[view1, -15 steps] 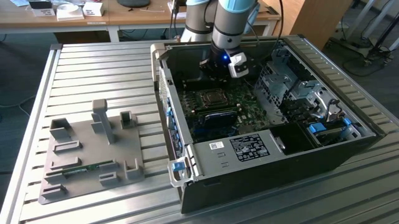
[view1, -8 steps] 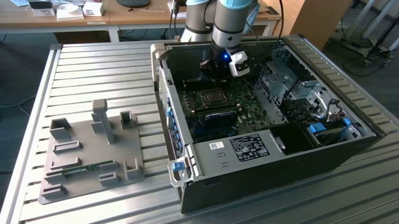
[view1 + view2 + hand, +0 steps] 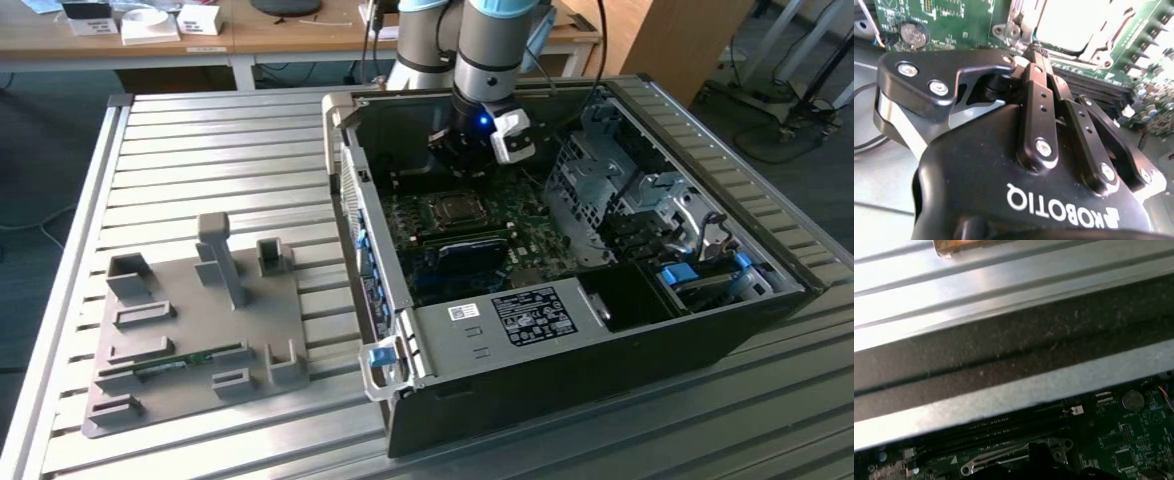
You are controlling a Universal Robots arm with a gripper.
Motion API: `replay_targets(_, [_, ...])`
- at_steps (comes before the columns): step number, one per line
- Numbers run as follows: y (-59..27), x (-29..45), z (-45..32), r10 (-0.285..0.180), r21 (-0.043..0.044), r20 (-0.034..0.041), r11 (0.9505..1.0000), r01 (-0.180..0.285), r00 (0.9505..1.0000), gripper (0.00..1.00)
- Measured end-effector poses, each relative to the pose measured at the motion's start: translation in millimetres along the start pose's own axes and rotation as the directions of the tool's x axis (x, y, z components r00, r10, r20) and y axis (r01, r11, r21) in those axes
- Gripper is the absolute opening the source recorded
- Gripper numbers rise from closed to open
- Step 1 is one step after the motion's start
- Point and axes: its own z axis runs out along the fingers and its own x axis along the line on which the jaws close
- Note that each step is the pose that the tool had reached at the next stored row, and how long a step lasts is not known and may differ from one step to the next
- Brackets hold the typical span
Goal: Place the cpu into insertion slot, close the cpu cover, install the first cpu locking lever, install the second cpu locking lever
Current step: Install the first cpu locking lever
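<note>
We count one open computer case [image 3: 694,330] lying on its side on the slatted metal table [image 3: 200,150], and one grey fixture tray [image 3: 187,340] near the table's front corner on the exterior view's left. That tray holds one green memory stick [image 3: 167,365] in a slot near its front edge; its other holders look bare.

Inside the case lies one green motherboard [image 3: 534,235]. On it we see one insertion slot [image 3: 454,210], with the cpu [image 3: 457,208] seated in it, its pale metal top facing up. In the second wrist view the cpu cover [image 3: 1104,32] frames that bright top, lying over the chip. One coin cell [image 3: 913,34] sits on the board nearby.

One arm reaches into the case, and its gripper [image 3: 461,165] hangs just above the socket, toward the case's back wall. In the second wrist view its fingers [image 3: 1038,117] are drawn together, tips meeting, with nothing seen between them.
</note>
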Motion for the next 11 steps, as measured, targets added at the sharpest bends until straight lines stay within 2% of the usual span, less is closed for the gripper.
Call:
replay_targets(2, [0.0, 0.0, 0.0, -0.015, 0.0281, 0.004, 0.9995, 0.015, 0.9999, 0.11])
replay_targets(3, [0.0, 0.0, 0.1, -0.024, 0.0325, 0.0042, 0.9992, 0.024, 0.9997, 0.11])
replay_targets(7, [0.0, 0.0, 0.1, -0.074, 0.037, 0.0, 0.9966, 0.074, 0.9973, 0.11])
replay_targets(11, [0.0, 0.0, 0.2, -0.123, 0.0438, -0.0053, 0.9915, 0.123, 0.9924, 0.11])
